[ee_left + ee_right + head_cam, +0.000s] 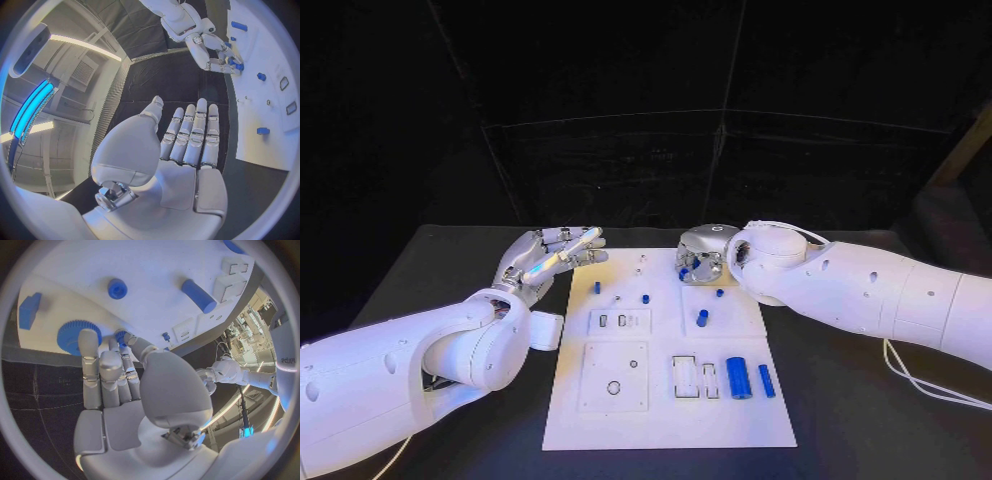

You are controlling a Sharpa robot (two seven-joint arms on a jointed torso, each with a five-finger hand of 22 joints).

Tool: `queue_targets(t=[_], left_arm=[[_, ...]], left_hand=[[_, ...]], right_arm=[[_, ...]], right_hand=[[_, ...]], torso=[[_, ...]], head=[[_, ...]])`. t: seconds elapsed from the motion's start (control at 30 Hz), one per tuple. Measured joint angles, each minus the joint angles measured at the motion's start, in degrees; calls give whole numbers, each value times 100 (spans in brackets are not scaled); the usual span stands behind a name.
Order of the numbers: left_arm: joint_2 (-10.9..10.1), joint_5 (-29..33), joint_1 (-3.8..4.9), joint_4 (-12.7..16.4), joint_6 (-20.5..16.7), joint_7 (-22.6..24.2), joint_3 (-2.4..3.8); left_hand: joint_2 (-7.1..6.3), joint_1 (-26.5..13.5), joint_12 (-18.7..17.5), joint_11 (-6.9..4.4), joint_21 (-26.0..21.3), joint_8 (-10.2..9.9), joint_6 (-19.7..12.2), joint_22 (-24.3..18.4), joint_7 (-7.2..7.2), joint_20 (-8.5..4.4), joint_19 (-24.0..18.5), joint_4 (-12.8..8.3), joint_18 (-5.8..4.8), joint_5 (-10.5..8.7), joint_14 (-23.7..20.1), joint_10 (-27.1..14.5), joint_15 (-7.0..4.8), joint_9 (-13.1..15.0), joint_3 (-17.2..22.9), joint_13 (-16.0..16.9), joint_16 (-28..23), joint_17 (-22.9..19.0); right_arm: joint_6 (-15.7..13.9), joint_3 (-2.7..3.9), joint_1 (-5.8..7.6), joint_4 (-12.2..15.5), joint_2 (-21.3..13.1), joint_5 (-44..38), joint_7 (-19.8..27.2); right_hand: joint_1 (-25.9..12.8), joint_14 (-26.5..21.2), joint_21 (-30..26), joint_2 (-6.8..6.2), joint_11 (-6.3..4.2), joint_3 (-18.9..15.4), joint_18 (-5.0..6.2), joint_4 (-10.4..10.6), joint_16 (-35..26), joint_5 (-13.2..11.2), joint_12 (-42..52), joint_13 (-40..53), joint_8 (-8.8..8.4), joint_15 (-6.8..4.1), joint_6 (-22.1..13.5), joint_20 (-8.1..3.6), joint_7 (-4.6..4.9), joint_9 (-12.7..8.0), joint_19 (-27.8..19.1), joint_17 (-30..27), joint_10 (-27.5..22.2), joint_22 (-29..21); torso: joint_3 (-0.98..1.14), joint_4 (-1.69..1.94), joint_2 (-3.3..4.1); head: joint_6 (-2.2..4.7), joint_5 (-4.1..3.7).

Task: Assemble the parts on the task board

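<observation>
black counter (444,260) carries the white task board (668,420), lying lengthwise down the middle. left arm (387,370) comes in low at the near side, right arm (891,295) from the far side edge, both white. left hand (548,255) hovers just beside the board's far left corner, off the plate; in the left wrist view its fingers (190,135) are straight and pressed side by side, thumb apart, nothing in them, palm over bare counter w/ the board edge alongside. right hand (705,254) sits over the far end of the board; in the right wrist view its fingers (106,370) reach down together, tips at a blue gear (74,335) on the plate and the thumb tip touching a small blue knob (120,335) beside it; can't tell if the gear is actually pinched or just touched. on the near part of the board: a fat blue cylinder (738,378) and a slimmer blue pin (766,380) lying side by side, next to white rectangular slots (692,378). mid board: short blue peg (702,319) standing upright, small blue stud (720,293) just beyond it. left half: small blue peg (596,288) near the edge, tiny blue piece (646,298) further in. square recessed plate w/ oval hole (615,388) at near left.
</observation>
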Motion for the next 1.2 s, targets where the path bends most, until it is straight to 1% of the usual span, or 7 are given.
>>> queue_targets(t=[0.07, 0.17, 0.4, 0.57, 0.63, 0.87, 1.2], left_arm=[[0, 0, 0, 0, 1, -2, 0], [0, -1, 0, -1, 3, -5, 0], [-6, -2, 0, -1, 8, -11, 0], [-12, -2, 2, -1, 13, -13, 0], [-12, -2, 2, -2, 16, -14, 0], [-6, -2, 3, -15, 33, -20, 0], [0, -2, 36, -4, 53, -27, 0]], left_hand=[[0, 0, 0, 0, -3, 0, 0, -3, 0, 0, 0, 0, 0, 0, 0, 0, 0, 0, 0, 0, 0, 2], [13, 12, 0, 0, -3, 0, 0, -3, 0, 0, 0, -10, 0, 0, 0, 0, 0, 0, 9, 0, 0, 2], [24, 24, 0, 0, -3, 0, 0, -8, 0, 0, 0, -16, 0, 0, 0, 0, 0, 1, 16, 0, 0, 2], [24, 24, 0, 0, -3, 0, 0, -8, 0, 0, 0, -16, 0, 0, 0, 0, 0, 1, 16, 0, 0, 1], [24, 24, 0, 0, -3, 0, 0, -8, 0, 0, 0, -16, -1, 0, 0, 0, 0, 1, 16, 0, 0, 1], [24, 24, 0, 0, -4, 0, 0, -12, 0, 0, 0, -16, 0, 0, 0, 0, 0, 1, 16, 0, 0, 1], [24, 24, 0, 0, -4, 0, 0, -12, 0, 0, 0, -15, 0, 0, 0, 0, 0, 2, 16, -1, 0, 0]], right_arm=[[-36, 0, 0, -13, 4, 3, -2], [-120, -1, 0, -23, 4, 7, -11], [-470, -2, 0, 123, -65, 35, -23], [-858, 0, -1, 247, -66, 142, -50], [-999, 1, -1, 241, -27, 178, -69], [-1442, 3, -1, 26, 248, 278, -153], [-1644, 4, 1, -320, 624, 312, -228]], right_hand=[[35, 0, 94, 35, -10, 123, 0, -14, 67, -85, -1, 5, 18, 0, 51, 0, -10, -2, 0, 59, 70, 105], [42, 0, 192, 42, -30, 214, 0, -20, 130, -99, 26, 13, 37, 0, 100, -20, -9, -1, 20, 115, 132, 213], [83, 0, 320, 23, -57, 251, 0, 16, 248, -101, 41, 32, 37, 0, 119, -21, -23, 4, 61, 215, 160, 375], [-15, 0, 370, -75, -71, 293, 0, 84, 311, -92, 44, 39, 37, 0, 120, -21, -23, 4, 61, 278, 174, 437], [-36, 0, 370, -96, -73, 302, -1, 94, 312, -49, 21, 33, 37, 0, 119, -21, -23, 4, 61, 285, 176, 443], [-54, 0, 398, -114, -58, 319, 0, 111, 347, -11, 21, 27, 37, 0, 119, -21, -23, -5, 61, 311, 160, 466], [-60, 0, 468, -120, -58, 348, 0, 139, 421, -11, -1, 27, 36, 0, 119, 1, -23, -7, 83, 400, 160, 562]], torso=[[0, 1, 1], [0, 2, 4], [-1, 7, 5], [-4, 9, 7], [-5, 11, 9], [-5, 21, 21], [-7, 34, 47]], head=[[-5, -1], [-10, -1], [-7, 19], [10, 34], [-3, 39], [-21, 57], [-37, 79]])
